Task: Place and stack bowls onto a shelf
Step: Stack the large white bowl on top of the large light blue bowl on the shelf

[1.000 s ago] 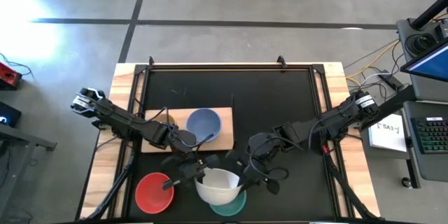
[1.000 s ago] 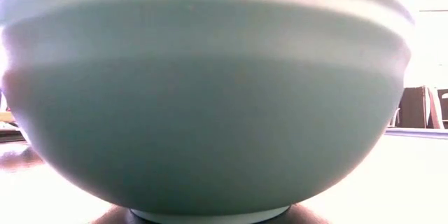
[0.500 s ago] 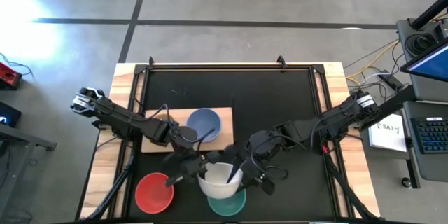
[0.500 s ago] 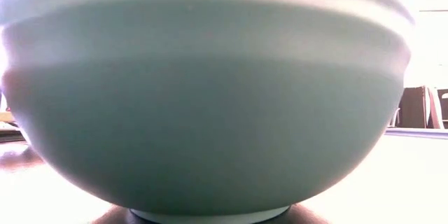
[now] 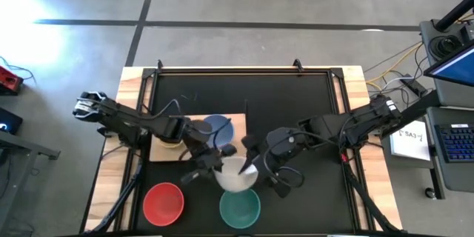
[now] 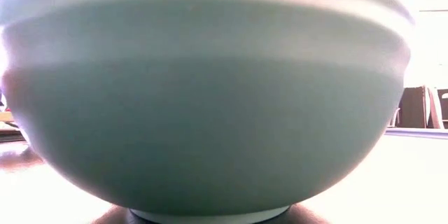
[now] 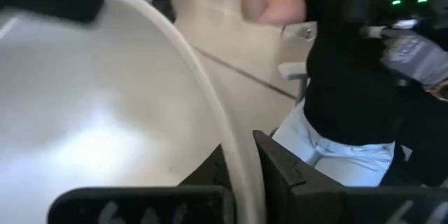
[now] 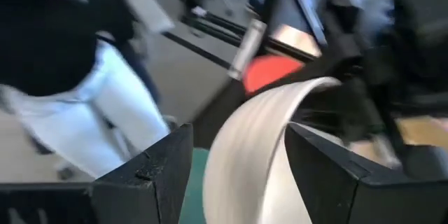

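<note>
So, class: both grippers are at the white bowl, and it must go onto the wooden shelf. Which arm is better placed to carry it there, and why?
Probably the left. The left gripper clamps the white bowl at the rim nearest the shelf, and its arm already lies across that board. The right gripper is open around the far rim.

The high view looks straight down from well above, taking in the whole desk (image 5: 296,111) and both arms. The low view sits at desk height, looking level, so near the teal bowl (image 6: 203,112) that its side nearly fills the picture; the high view shows this bowl (image 5: 240,209) at the desk's near edge. Each wrist view looks forward past its own fingers, very close to the white bowl (image 7: 105,105) (image 8: 259,154), which both share with the high view (image 5: 235,175).
</note>
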`<state>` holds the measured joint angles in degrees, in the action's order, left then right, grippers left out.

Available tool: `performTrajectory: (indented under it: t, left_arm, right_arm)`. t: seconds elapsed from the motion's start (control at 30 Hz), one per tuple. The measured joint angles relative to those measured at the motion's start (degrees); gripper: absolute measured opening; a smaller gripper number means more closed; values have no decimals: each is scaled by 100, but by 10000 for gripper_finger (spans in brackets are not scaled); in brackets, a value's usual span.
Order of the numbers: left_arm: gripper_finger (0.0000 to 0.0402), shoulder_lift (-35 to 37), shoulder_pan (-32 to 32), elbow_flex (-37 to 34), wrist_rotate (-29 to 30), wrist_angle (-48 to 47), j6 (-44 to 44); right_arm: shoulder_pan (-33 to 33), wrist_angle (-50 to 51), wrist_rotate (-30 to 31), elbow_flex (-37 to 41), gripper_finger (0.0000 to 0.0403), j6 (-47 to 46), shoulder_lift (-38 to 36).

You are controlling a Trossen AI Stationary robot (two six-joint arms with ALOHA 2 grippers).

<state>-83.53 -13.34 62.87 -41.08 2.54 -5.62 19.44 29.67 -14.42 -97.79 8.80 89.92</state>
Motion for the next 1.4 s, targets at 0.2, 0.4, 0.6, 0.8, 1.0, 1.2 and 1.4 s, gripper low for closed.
performTrajectory:
  t: [0.2,0.4,0.6,0.8,1.0,1.2,1.4]
  left_arm:
    - [10,303,523,0,34,-1023,3]
    - [11,871,815,0,1257,-2717,-306]
    - [11,1248,813,-16,3363,-3667,-578]
    - [11,1036,811,-155,3731,-3671,-205]
    - [11,712,811,-155,4238,-3695,-243]
    - [11,368,740,-157,4422,-3754,-174]
    - [11,265,655,-157,4422,-3798,-91]
  right_arm:
    - [-3,972,904,-538,215,-509,-1]
    - [0,1460,1001,-760,215,-1238,1]
    - [2,1710,1002,-754,215,-1759,1]
    - [2,1781,1001,-672,215,-2136,21]
    - [2,1816,1000,-659,215,-2599,21]
    - [2,1998,1002,-659,215,-2824,21]
    - [2,2108,1002,-630,215,-2822,21]
